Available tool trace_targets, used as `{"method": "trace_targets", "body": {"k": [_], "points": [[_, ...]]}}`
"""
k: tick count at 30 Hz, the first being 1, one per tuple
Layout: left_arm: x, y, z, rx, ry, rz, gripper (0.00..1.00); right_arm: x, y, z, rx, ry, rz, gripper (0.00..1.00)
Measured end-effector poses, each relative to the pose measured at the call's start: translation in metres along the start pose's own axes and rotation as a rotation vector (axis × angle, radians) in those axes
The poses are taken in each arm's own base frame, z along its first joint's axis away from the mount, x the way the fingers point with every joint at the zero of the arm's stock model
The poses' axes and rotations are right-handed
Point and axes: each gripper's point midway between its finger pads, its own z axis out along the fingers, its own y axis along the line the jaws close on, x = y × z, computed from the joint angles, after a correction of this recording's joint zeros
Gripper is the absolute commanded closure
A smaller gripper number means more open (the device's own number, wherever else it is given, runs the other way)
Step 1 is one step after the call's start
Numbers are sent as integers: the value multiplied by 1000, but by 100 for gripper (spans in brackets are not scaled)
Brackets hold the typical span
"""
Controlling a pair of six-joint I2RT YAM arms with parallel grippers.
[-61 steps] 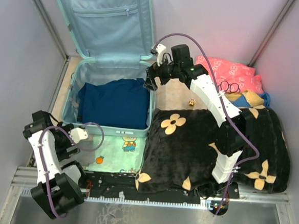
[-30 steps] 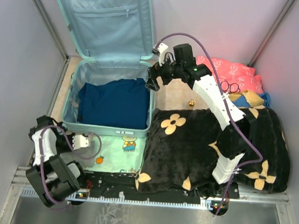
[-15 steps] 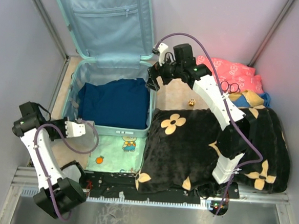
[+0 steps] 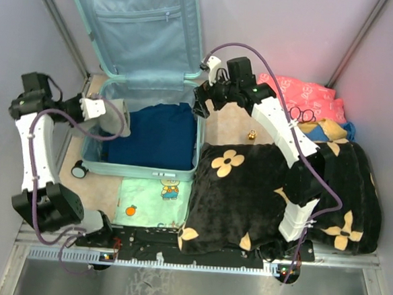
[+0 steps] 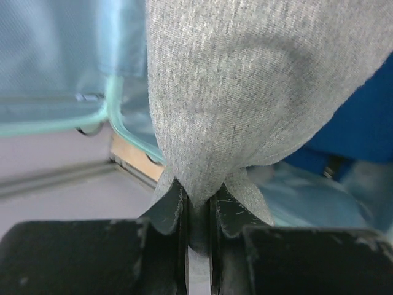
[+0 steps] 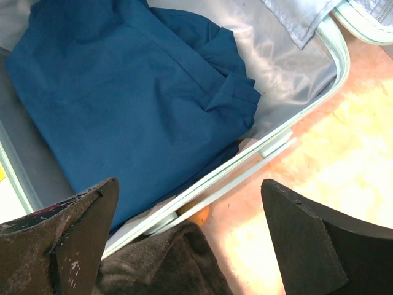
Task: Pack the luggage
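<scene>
Left gripper [image 4: 95,106] pinched narrow on grey cloth [image 5: 245,92]: a fold is caught between the jaws, the rest hangs bunched over the left rim of the luggage [image 4: 141,169]. The luggage is at upper left of the top view, lid up against the back wall, with a blue garment [image 4: 153,134] flat in the base. Right gripper [image 4: 203,104] spread wide, holding nothing, over the right rim near frame centre.

Step in hand, my read: put the grey cloth in. To do it well, carry it rightward past the rim until it is over the blue garment, lower until it drapes, then release. Otherwise it likely ends up hung over the wall. Right arm is best out of that path.

Surface: tan board [image 4: 232,126], mostly covered. Black blanket [image 4: 248,185] at lower right, green cloth [image 4: 156,199] just below the luggage, pink cloth [image 4: 298,94] at upper right. Grey walls close in on three sides, so room is tight.
</scene>
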Motion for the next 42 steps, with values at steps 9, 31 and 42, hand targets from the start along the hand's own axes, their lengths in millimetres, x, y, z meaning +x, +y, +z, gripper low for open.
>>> {"method": "trace_targets", "body": {"k": [9,31,42], "points": [[-35,74,96,36,-102,25,100,4,-26,-8,61,2,22,1],[-47,57,365,203,-100,88,93,28,-108,-49,225,3,129,1],[-62,43,386,205,-114,-15,14,32,-124,-62,234,-15,175,1]]}}
